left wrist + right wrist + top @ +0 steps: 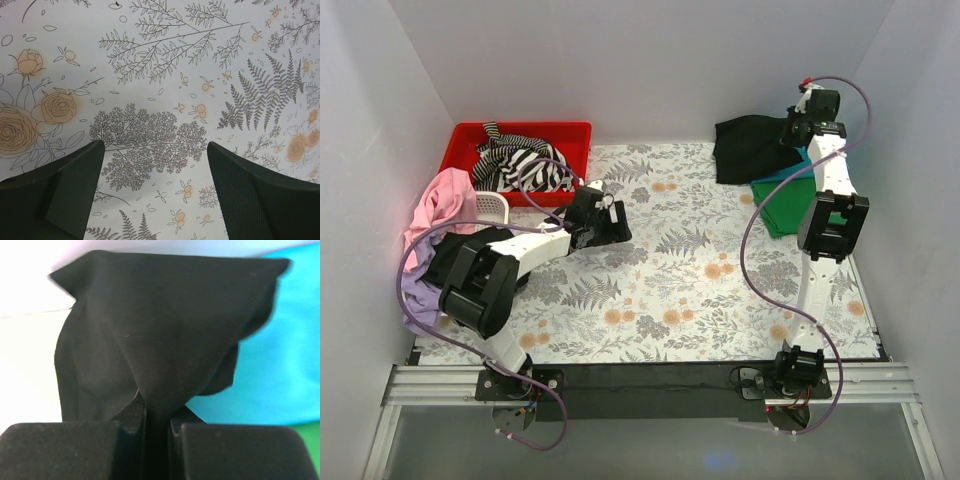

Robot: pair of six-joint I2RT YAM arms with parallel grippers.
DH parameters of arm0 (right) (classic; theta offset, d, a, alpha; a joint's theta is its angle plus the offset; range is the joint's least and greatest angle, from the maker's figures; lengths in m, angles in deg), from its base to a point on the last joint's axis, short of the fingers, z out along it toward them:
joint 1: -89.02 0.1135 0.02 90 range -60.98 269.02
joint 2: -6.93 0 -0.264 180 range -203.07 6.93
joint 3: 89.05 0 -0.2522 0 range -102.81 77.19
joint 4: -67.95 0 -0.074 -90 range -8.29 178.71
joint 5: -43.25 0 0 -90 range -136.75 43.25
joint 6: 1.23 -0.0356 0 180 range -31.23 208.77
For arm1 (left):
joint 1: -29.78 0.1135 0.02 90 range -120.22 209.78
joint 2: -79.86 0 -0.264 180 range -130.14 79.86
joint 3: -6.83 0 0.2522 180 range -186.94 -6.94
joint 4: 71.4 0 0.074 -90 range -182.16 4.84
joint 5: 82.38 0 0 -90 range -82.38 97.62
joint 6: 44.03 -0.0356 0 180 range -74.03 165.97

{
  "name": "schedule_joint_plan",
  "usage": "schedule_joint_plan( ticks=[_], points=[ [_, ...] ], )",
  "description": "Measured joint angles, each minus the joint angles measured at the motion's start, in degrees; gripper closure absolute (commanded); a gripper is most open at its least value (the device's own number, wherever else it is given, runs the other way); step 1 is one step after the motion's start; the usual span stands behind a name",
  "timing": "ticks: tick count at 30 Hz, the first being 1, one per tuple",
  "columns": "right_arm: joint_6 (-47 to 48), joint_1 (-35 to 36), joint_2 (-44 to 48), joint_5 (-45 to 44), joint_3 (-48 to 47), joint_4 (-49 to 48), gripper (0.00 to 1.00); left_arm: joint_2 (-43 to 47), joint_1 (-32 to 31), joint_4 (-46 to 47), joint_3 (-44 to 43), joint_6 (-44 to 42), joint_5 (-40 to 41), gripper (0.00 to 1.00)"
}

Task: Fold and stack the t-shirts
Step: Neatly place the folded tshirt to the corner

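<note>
A black t-shirt (748, 147) hangs at the back right, over a teal t-shirt (798, 166) and a green t-shirt (785, 208). My right gripper (798, 128) is shut on the black t-shirt (165, 335), pinching a fold of it; teal (280, 360) and a strip of green (307, 429) show beyond. My left gripper (612, 218) is open and empty over the floral table; its fingers (65, 190) frame bare cloth. A black-and-white striped t-shirt (520, 163) lies in the red bin (575, 134). Pink (440, 200) and lilac (420, 285) t-shirts hang at the left.
A white slotted basket (492, 205) stands at the left under the pink shirt, in front of the red bin. The floral tablecloth (690, 290) covers the table. White walls close the left, back and right.
</note>
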Motion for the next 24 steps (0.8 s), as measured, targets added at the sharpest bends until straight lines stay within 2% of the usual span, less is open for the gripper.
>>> schedule_joint_plan(
  ticks=[6,24],
  points=[
    [2.1,-3.61,-0.63,-6.6,0.04,-1.86,0.99,-0.63,0.0,0.02,-0.37,-0.57,-1.11,0.17],
    [8.13,-3.13,-2.38,-28.72,2.43,-14.56,0.99,-4.96,0.0,0.44,-2.6,-0.76,-3.28,0.17]
  ],
)
